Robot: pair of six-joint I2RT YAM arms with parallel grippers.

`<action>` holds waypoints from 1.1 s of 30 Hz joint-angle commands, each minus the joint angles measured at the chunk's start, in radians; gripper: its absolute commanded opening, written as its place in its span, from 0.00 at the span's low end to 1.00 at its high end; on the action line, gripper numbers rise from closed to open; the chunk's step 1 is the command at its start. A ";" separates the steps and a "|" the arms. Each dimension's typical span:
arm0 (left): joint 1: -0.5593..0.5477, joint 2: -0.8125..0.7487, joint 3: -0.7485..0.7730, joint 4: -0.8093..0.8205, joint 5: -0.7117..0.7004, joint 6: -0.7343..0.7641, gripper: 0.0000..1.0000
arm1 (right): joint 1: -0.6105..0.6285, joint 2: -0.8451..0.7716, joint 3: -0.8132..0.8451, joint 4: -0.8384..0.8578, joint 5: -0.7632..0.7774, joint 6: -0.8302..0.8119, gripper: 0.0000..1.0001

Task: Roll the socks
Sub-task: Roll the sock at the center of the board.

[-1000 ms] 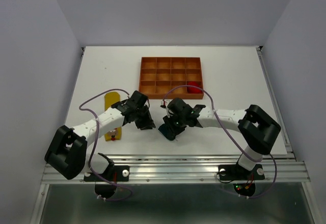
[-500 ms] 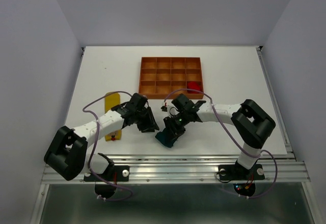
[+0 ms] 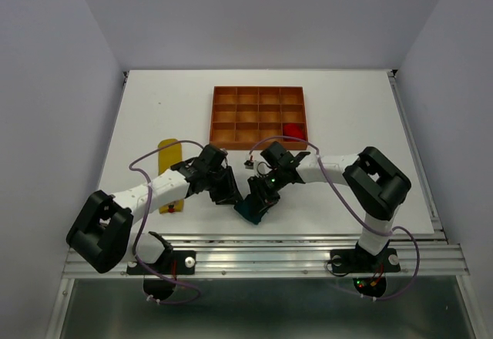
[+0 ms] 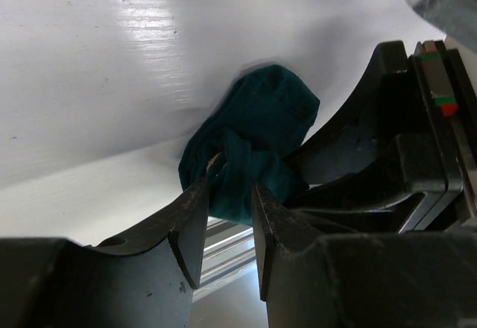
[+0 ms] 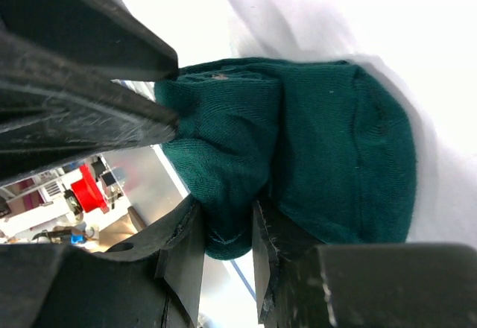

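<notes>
The teal sock [image 3: 249, 209] is a loose bundle close to the near edge of the table [image 3: 347, 108], about the middle. The left claw [image 4: 227, 194] is part open at it and the right claw [image 5: 223, 227] is clamped on a fold, so this roll seems half finished. The red sock [image 3: 293, 131] lies in the tray [image 3: 259, 89], at its near right corner, probably done. The yellow sock [image 3: 169, 158] lies flat near the left edge, not yet rolled.
</notes>
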 commanded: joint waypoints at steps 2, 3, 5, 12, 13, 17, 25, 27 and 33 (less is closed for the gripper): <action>-0.013 -0.047 -0.016 -0.026 0.003 0.039 0.41 | -0.015 0.019 -0.007 0.035 -0.022 0.005 0.20; -0.014 -0.047 -0.021 -0.024 0.003 0.040 0.41 | -0.024 0.024 -0.008 0.036 -0.024 0.003 0.20; -0.017 -0.045 -0.026 -0.015 0.012 0.042 0.41 | -0.024 0.026 -0.013 0.042 -0.036 0.005 0.20; -0.034 0.008 -0.026 0.022 0.028 0.051 0.41 | -0.034 0.038 -0.013 0.050 -0.051 -0.004 0.20; -0.034 0.013 -0.027 0.034 0.032 0.051 0.41 | -0.034 0.041 -0.011 0.050 -0.050 -0.004 0.20; -0.037 0.027 -0.020 0.046 0.032 0.056 0.41 | -0.034 0.056 -0.010 0.053 -0.054 -0.007 0.20; -0.037 0.082 -0.027 0.081 0.051 0.062 0.37 | -0.052 0.072 -0.005 0.053 -0.045 -0.015 0.24; -0.045 0.100 -0.023 0.094 0.057 0.062 0.34 | -0.052 0.075 -0.002 0.055 -0.045 -0.020 0.25; -0.051 0.151 -0.012 0.098 0.035 0.056 0.08 | -0.052 0.090 0.002 0.053 -0.037 -0.023 0.28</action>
